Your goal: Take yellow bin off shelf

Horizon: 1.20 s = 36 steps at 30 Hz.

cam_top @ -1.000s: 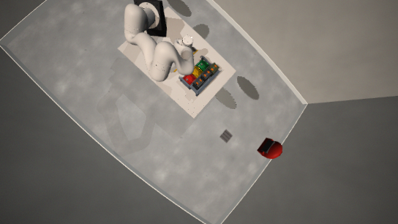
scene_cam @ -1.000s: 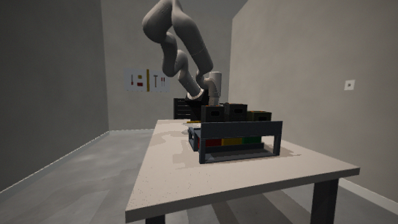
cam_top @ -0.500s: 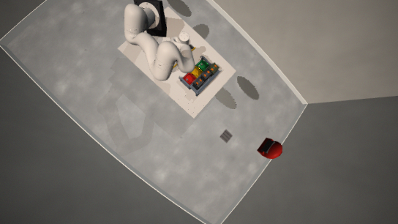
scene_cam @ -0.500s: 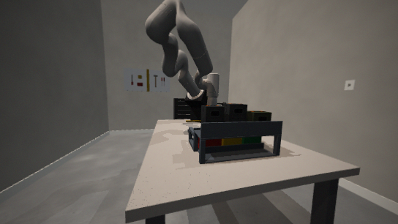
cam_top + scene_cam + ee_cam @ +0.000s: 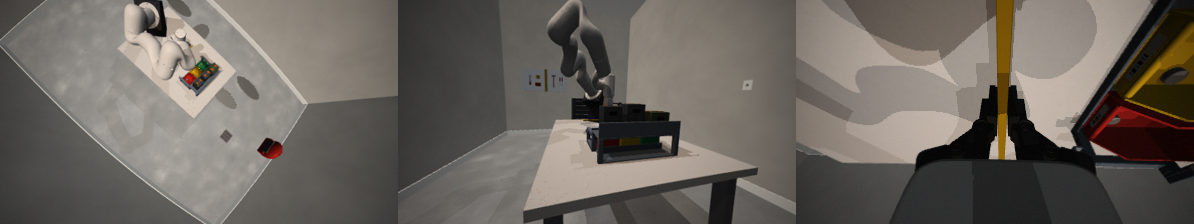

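Note:
The yellow open bin stands on the lower level of the dark shelf, between a red bin and a green bin. In the wrist view the yellow bin and the red bin lie at the right edge, inside the shelf frame, apart from my fingers. My gripper is shut on a thin yellow bar that runs straight out ahead over the table top. The bar also shows low over the table in the exterior view, on the far side of the shelf.
Dark bins with orange parts stand on the shelf's upper level. A black cabinet stands behind the table. The robot base is at the table's far end. A red object and a grate are on the floor.

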Each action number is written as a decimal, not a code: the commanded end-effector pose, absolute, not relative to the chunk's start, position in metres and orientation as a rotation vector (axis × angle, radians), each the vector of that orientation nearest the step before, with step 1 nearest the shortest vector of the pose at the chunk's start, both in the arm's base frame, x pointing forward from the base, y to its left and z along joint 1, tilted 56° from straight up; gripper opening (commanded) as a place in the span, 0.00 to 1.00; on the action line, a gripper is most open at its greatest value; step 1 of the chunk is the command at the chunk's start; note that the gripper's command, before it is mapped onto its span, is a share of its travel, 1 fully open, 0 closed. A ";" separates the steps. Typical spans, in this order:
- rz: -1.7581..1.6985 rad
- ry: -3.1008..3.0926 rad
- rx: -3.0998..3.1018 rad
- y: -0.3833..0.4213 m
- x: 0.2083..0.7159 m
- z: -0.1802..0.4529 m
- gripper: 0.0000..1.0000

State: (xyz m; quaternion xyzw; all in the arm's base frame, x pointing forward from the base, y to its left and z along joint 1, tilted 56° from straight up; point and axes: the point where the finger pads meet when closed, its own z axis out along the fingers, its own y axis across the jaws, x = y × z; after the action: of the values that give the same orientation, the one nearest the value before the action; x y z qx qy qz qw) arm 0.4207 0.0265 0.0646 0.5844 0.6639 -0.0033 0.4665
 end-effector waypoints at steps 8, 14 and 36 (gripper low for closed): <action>-0.008 1.630 1.434 0.009 0.378 0.035 0.00; -0.008 1.630 1.434 0.009 0.378 0.035 0.00; -0.008 1.630 1.434 0.007 0.374 0.032 0.00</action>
State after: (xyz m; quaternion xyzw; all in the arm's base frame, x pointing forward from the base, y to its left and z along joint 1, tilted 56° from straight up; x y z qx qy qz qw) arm 0.3746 0.0073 0.0322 0.5844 0.6640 -0.0035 0.4664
